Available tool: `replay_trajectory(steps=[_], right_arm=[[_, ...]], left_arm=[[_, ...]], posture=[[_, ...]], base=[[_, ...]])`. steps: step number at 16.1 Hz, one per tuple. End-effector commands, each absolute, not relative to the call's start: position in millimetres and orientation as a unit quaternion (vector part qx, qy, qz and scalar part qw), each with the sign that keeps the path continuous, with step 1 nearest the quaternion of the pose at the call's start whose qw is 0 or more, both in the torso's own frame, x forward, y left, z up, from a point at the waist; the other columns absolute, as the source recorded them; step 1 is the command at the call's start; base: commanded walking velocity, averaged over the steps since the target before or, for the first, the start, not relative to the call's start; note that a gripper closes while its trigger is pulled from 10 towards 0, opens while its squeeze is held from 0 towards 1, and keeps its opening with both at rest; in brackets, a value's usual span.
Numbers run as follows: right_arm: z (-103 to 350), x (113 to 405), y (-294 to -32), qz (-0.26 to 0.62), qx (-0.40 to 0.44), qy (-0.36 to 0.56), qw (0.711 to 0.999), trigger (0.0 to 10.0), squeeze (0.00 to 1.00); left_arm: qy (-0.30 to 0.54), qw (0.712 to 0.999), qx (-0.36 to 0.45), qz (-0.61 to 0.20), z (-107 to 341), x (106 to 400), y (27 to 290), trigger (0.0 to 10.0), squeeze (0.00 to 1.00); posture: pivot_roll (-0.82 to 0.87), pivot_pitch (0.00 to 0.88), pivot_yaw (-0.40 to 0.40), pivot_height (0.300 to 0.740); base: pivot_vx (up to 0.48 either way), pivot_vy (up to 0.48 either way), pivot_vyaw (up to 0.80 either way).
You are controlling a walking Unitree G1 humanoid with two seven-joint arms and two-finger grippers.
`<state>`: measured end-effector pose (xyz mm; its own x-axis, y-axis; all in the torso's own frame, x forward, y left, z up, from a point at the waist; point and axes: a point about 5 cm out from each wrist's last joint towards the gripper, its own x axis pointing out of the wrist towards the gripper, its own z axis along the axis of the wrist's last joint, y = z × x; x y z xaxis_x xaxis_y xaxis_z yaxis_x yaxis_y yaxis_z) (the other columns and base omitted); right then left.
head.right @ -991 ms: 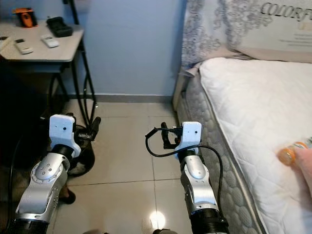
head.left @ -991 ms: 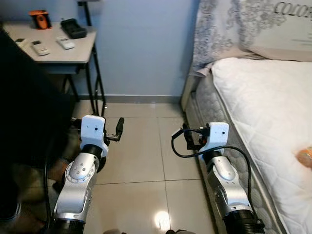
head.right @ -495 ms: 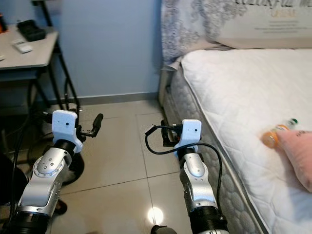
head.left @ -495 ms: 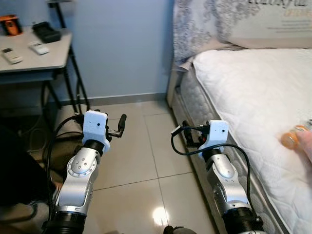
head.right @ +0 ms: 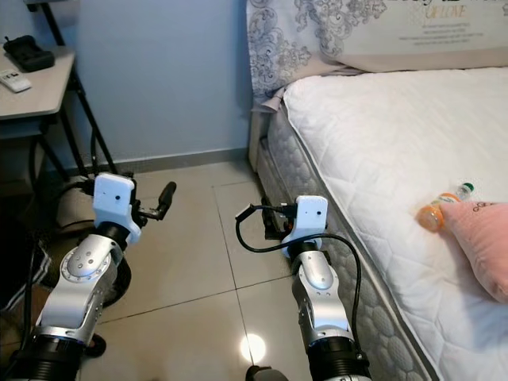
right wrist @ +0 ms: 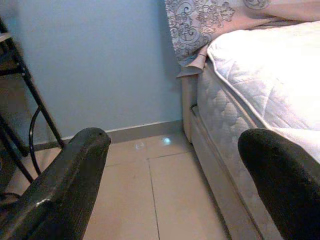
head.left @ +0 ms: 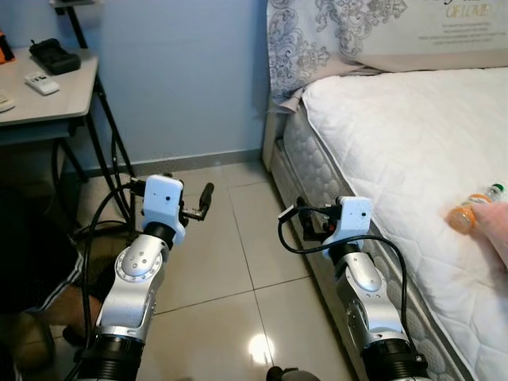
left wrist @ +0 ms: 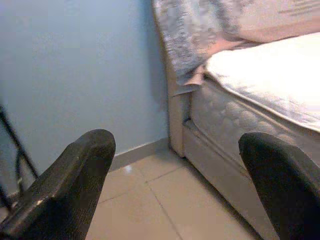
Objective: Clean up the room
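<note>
On the white bed (head.left: pixel 397 135), far over on the robot's right, an orange bottle (head.right: pixel 439 210) is lying on its side, touching a pink cushion (head.right: pixel 480 242). Both arms are reaching forward over the tiled floor (head.left: pixel 230 270), well apart from the bottle. Left gripper (head.left: pixel 202 202) and right gripper (head.left: pixel 305 226) are each holding their jaws spread wide, grasping nothing. Beyond the left arm, a remote control (head.left: pixel 40 82) is resting on the grey tabletop (head.left: pixel 48 103).

A home bedroom: quilted bed (head.left: pixel 413 151), patterned pillow (head.left: pixel 317 32), side table (head.left: pixel 48 95).
</note>
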<state>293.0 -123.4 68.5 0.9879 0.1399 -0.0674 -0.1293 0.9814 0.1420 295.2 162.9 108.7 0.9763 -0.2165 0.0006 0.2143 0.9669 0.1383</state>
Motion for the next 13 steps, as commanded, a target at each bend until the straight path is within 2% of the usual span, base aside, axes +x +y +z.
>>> replay_trajectory(steps=[1,5,9,11,13], right_arm=[[72.1,295.3,-125.7,0.066,0.072,0.029,0.995,10.0,0.0],[71.7,296.6,-122.3,0.076,0.069,0.029,0.994,10.0,0.0],[69.9,296.1,-122.2,0.077,0.068,0.032,0.994,10.0,0.0],[67.3,294.6,-124.1,0.073,0.066,0.035,0.995,10.0,0.0],[66.0,293.5,-124.5,0.069,0.059,0.037,0.995,10.0,0.0]], left_arm=[[-0.028,0.986,0.092,-0.136,115.0,296.8,157.3,10.0,0.0],[-0.029,0.982,0.113,-0.152,116.1,297.4,155.9,10.0,0.0],[-0.011,0.982,0.127,-0.139,110.4,300.0,157.9,10.0,0.0],[-0.018,0.98,0.11,-0.164,111.4,297.2,152.2,10.0,0.0],[-0.023,0.977,0.121,-0.174,112.2,295.8,149.5,10.0,0.0]], posture=[[0.06,0.0,-0.004,0.74],[0.07,0.0,-0.006,0.74],[0.07,0.0,-0.006,0.74],[0.07,0.0,-0.002,0.74],[0.07,0.0,0.001,0.74]], base=[[0.0,0.48,-0.75],[0.0,0.454,-0.75],[0.0,0.0,-0.75],[0.0,0.0,-0.75],[0.48,0.0,-0.73]])
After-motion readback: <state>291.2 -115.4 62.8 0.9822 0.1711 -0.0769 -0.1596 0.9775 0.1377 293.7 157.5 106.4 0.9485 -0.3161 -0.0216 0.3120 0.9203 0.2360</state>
